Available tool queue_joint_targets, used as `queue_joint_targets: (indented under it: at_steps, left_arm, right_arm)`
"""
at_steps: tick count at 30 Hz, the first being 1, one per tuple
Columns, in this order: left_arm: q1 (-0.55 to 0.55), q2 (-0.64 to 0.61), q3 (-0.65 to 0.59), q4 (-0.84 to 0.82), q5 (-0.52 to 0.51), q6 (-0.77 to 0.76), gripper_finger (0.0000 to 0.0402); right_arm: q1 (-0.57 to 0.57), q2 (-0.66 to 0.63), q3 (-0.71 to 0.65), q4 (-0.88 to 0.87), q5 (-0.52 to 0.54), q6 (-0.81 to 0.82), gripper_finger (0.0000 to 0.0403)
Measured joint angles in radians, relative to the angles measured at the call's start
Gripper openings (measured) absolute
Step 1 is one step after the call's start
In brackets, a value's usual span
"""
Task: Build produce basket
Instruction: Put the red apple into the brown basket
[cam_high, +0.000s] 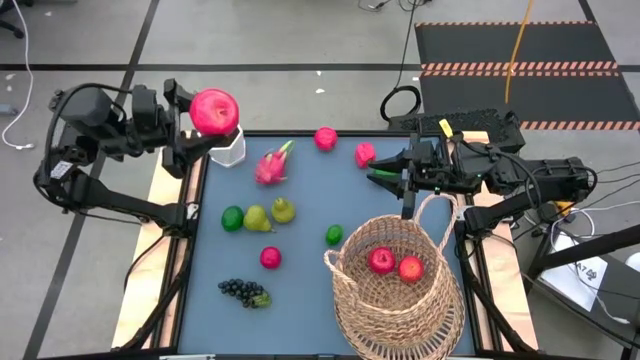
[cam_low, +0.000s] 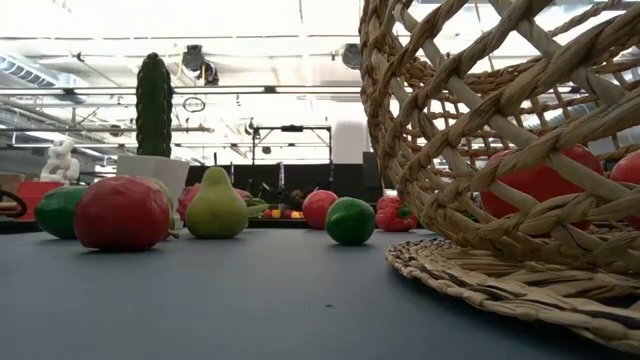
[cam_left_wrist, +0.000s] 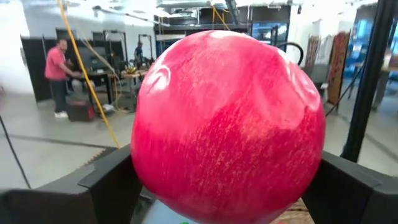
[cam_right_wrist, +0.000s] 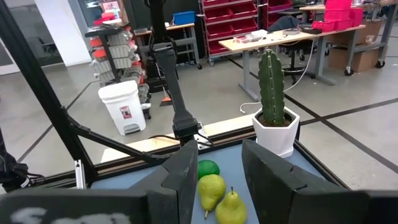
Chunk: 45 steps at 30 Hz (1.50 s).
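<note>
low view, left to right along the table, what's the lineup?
Green lime → big red apple → pear → small red fruit → second green lime → basket, with red fruit showing through its weave.

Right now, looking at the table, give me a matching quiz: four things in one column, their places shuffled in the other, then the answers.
Things:
1. big red apple
2. grape bunch
3. two red fruits
4. right claw

Places:
A. inside the basket
B. held in the left claw, above the table's far left corner
C. empty, beyond the basket's handle
D. on the mat, near left

Pairs: 1-B, 2-D, 3-A, 4-C
</note>
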Motion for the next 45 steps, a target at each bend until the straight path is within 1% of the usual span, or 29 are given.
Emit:
queue_joint_targets:
  at_steps: [13,17,20,33,38,45]
  left_arm:
    - [0.000,0.000,0.000,0.000,0.000,0.361,0.0363]
    - [0.000,0.000,0.000,0.000,0.000,0.437,0.0363]
    - [0.000,0.000,0.000,0.000,0.001,0.464,0.0363]
    - [0.000,0.000,0.000,0.000,0.002,0.437,0.0363]
    - [0.000,0.000,0.000,0.000,0.003,0.300,0.0363]
    - [0.000,0.000,0.000,0.000,0.003,0.002,0.0363]
  right_arm:
    - [0.000,0.000,0.000,0.000,0.000,-0.002,0.0118]
    - [0.000,0.000,0.000,0.000,0.001,-0.021,0.0118]
    - [0.000,0.000,0.000,0.000,0.001,-0.024,0.0118]
    - [0.000,0.000,0.000,0.000,0.002,-0.027,0.0118]
    - [0.000,0.000,0.000,0.000,0.002,-0.027,0.0118]
    - [0.000,0.000,0.000,0.000,0.002,-0.027,0.0118]
